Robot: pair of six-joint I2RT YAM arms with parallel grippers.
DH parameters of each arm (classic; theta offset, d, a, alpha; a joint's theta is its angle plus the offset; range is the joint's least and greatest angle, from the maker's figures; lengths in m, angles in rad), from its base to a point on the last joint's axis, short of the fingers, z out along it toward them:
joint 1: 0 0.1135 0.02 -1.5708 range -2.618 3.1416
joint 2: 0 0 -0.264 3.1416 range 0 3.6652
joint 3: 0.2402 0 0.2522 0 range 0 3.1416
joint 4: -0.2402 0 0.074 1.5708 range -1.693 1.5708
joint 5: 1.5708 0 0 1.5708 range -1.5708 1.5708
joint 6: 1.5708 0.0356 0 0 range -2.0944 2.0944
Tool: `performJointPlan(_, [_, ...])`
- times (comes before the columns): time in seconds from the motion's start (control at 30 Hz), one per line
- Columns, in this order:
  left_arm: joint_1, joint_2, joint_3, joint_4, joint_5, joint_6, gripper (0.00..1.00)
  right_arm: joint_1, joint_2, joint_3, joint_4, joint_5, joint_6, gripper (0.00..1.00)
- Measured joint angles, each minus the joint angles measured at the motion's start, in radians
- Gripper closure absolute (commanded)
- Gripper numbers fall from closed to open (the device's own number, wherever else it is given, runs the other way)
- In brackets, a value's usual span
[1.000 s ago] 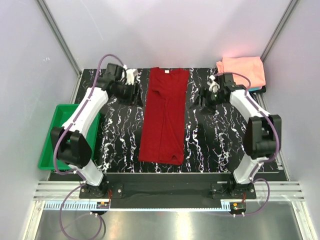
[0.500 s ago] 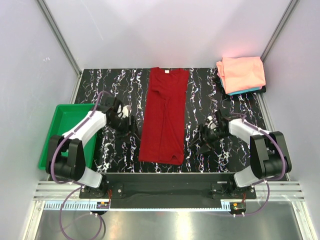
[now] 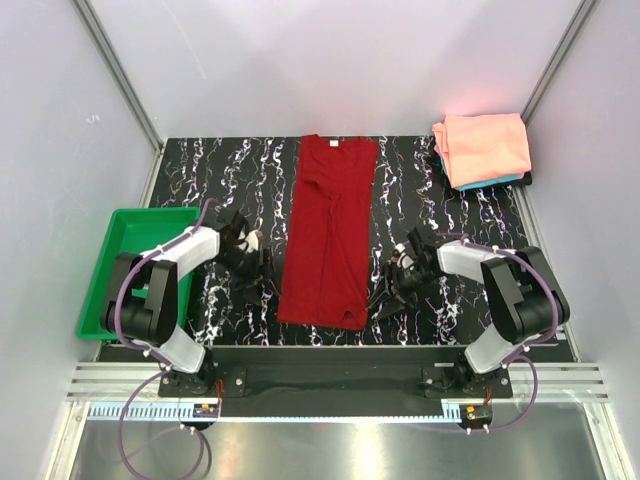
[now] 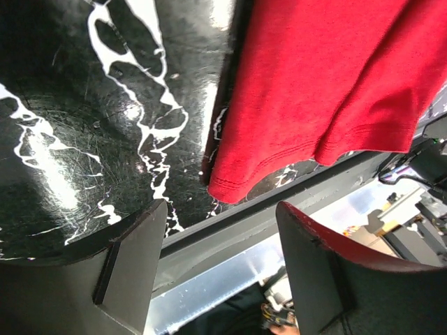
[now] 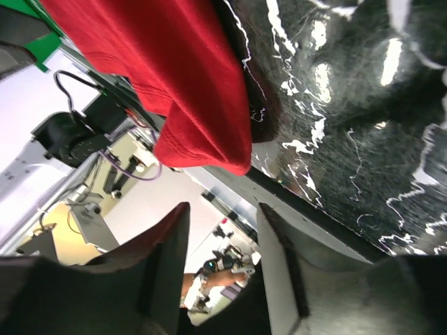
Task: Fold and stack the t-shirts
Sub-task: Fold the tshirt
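A dark red t-shirt (image 3: pixel 330 235) lies folded into a long strip down the middle of the table. Its near hem corners show in the left wrist view (image 4: pixel 241 178) and the right wrist view (image 5: pixel 206 146). My left gripper (image 3: pixel 262 277) sits low beside the near left corner, open, with nothing between its fingers (image 4: pixel 136 255). My right gripper (image 3: pixel 388 298) is open too, just off the near right corner, its fingers (image 5: pixel 164 251) empty. A folded salmon-pink t-shirt (image 3: pixel 483 147) rests on a teal one (image 3: pixel 503 182) at the far right corner.
A green plastic tray (image 3: pixel 120 235) stands off the table's left edge, beside the left arm. The black marbled table (image 3: pixel 230 170) ends in a dark front rail (image 3: pixel 330 358) just behind both grippers. Metal frame posts rise at the far corners.
Both arms have pulled back from the far end of the table to the near hem of the red shirt, one on each side. The shirt itself has not moved.
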Motion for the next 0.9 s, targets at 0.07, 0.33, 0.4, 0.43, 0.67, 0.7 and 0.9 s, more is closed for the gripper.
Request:
performJointPlan(0.07, [0.0,0.014,-0.01,0.006,0.006,-0.011,0.34,0.018,0.013,0.0,0.003,0.0,0.003,0.53])
performJointPlan(0.33, [0.0,0.035,-0.044,0.021,0.031,-0.044,0.34,0.118,0.068,0.005,0.021,0.001,0.037,0.46])
performJointPlan(0.4, [0.0,0.035,-0.056,0.029,0.043,-0.055,0.35,0.125,0.075,0.006,0.025,0.009,0.047,0.46])
performJointPlan(0.43, [0.0,0.035,-0.062,0.032,0.047,-0.061,0.35,0.125,0.076,0.006,0.026,0.018,0.052,0.46])
performJointPlan(0.67, [0.0,0.035,-0.106,0.053,0.081,-0.089,0.36,0.125,0.088,0.015,0.056,0.054,0.076,0.65])
performJointPlan(0.7, [0.0,0.035,-0.114,0.059,0.084,-0.092,0.36,0.125,0.092,0.02,0.061,0.059,0.076,0.68])
performJointPlan(0.9, [0.0,0.035,-0.135,0.072,0.098,-0.113,0.36,0.125,0.11,0.035,0.088,0.078,0.083,0.94])
